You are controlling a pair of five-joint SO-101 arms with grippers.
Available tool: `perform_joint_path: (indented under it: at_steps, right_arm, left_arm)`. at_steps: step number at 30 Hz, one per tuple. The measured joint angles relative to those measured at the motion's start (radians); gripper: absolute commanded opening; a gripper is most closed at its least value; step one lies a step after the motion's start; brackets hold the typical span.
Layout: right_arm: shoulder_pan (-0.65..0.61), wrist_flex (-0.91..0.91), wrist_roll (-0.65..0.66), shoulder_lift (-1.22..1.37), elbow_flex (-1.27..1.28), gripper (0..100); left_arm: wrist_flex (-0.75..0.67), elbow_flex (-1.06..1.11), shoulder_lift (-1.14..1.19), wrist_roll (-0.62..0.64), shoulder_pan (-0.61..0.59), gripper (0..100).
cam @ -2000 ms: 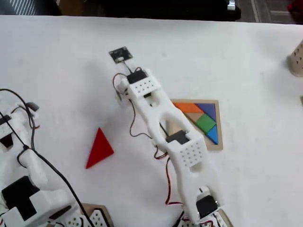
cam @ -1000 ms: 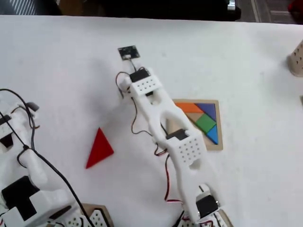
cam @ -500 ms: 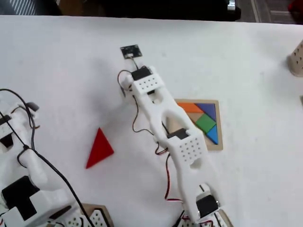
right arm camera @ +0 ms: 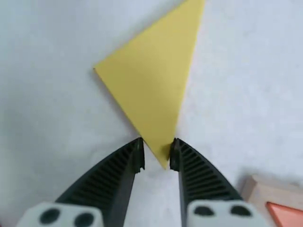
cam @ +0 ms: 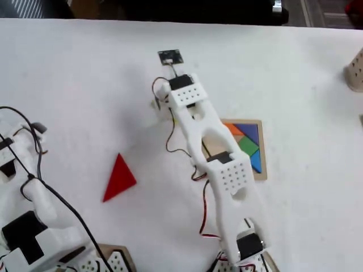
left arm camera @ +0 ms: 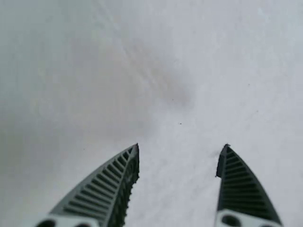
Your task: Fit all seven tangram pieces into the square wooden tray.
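High view, from left to right: the left arm (cam: pixel 25 226) sits folded at the near left table edge, in the same place as 2.0 s ago. Left wrist view shows the left gripper (left arm camera: pixel 180 156) with its fingers spread wide, holding nothing, above the bare white table (left arm camera: pixel 156 71). The red triangle (cam: pixel 119 178) lies flat on the table between the two arms, well apart from the tray, and has not shifted. The right arm (cam: pixel 224 170) stretches from the near edge diagonally across the table. Over the last 2.0 s its wrist end has swung to the right, so the arm now covers more of the tray than before. Right wrist view shows the right gripper (right arm camera: pixel 156 153) with its fingers nearly together, pinching one sharp corner of the yellow triangle (right arm camera: pixel 151 90), which lies flat on the table outside the tray and near one of its corners. The square wooden tray (cam: pixel 263 148) rests right of centre. An orange piece (cam: pixel 233 129), a purple piece (cam: pixel 249 130), a green piece (cam: pixel 248 146) and a blue piece (cam: pixel 256 162) are seated in its visible part. A perforated beige object (cam: pixel 355 71) stands at the far right edge.
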Motion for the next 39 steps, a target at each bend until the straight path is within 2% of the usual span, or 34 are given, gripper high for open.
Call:
perform_joint_path:
  at_steps: [6,8,13,23,25,28,31,35,39]
  right_arm:
    - [-0.017,0.043,-0.002,0.000,-0.081,23.5]
    - [-0.038,0.044,-0.002,0.000,-0.101,25.4]
    - [-0.078,-0.009,-0.055,0.025,-0.161,17.6]
    - [-0.087,-0.009,-0.074,0.120,-0.261,16.4]
    - [-0.087,0.000,-0.074,0.120,-0.261,12.8]
    - [-0.071,0.003,-0.074,0.120,-0.261,1.9]
    - [-0.025,0.003,-0.074,0.120,-0.261,3.3]
    - [0.034,0.048,-0.003,0.135,-0.262,1.9]
    - [0.031,0.091,0.055,0.149,-0.270,1.8]
  left_arm:
    - [0.000,0.000,0.000,0.000,0.000,27]
    - [0.000,0.000,0.000,0.000,0.000,27]
    - [0.000,0.000,0.000,0.000,0.000,27]
    - [0.000,0.000,0.000,0.000,0.002,27]
    - [0.000,0.000,0.000,0.000,0.002,27]
    - [0.000,0.000,0.000,0.000,0.002,27]
    - [0.000,0.000,0.000,0.000,0.002,27]
    - [0.000,0.000,0.000,0.000,0.002,27]
    - [0.000,0.000,0.000,0.000,0.002,27]
